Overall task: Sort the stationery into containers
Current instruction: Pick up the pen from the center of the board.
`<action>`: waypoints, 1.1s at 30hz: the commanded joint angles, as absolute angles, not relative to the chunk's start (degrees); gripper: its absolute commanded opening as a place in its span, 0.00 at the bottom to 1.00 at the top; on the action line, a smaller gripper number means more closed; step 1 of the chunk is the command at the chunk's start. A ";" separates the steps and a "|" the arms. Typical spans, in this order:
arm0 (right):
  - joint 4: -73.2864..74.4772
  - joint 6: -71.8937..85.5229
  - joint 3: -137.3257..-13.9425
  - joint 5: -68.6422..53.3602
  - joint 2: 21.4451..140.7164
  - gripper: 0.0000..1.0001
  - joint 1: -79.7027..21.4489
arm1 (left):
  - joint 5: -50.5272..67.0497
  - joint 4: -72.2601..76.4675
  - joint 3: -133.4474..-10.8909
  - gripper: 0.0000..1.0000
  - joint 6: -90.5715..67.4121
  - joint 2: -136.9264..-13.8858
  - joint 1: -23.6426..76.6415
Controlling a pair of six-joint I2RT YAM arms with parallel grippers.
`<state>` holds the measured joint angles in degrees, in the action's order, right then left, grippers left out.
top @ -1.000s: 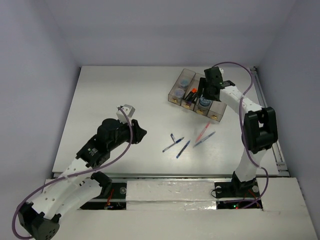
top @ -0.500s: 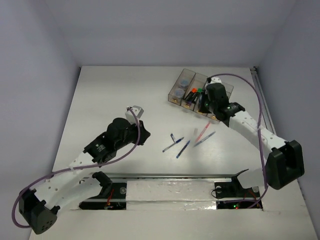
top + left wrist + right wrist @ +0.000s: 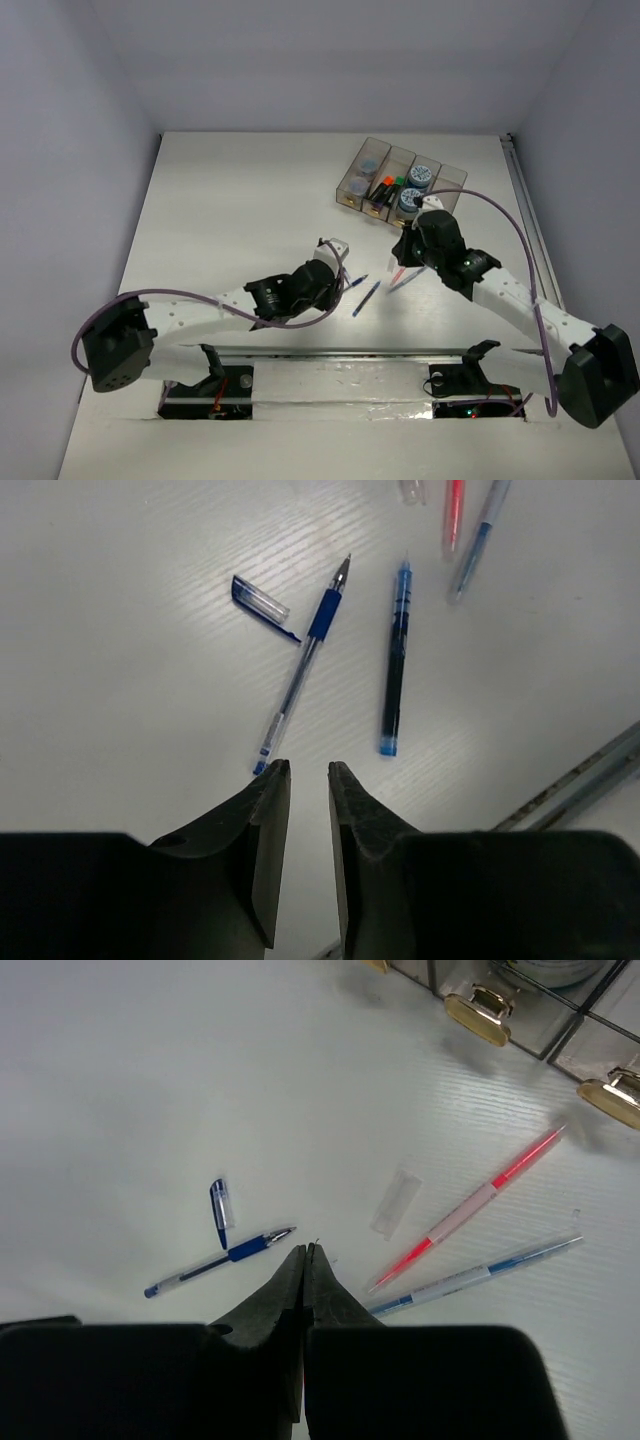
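Both my arms are the same build: white link shells with chunky black joint housings, left arm [image 3: 195,315] and right arm [image 3: 515,298] alike. A purple cable [image 3: 527,250] loops loose off each one. The left end effector [image 3: 308,765] is matte black, with wedge-shaped fingers that have smooth inner faces. The right end effector [image 3: 305,1247] is the same black plastic, tapering to a thin tip. There are little red spots down at both bases.
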<state>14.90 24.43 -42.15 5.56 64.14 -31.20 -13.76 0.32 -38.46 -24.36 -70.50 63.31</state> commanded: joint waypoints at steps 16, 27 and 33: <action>11.87 25.05 -34.72 6.15 56.42 0.00 -31.20 | -12.83 13.97 -46.76 0.21 -8.62 -89.03 63.46; 11.87 25.14 -34.72 6.42 57.30 0.00 -31.20 | -13.54 14.94 -46.58 0.22 -8.00 -93.87 63.46; 12.04 24.96 -34.89 6.07 57.57 0.00 -31.20 | -15.82 15.64 -46.58 0.24 -7.82 -94.83 63.46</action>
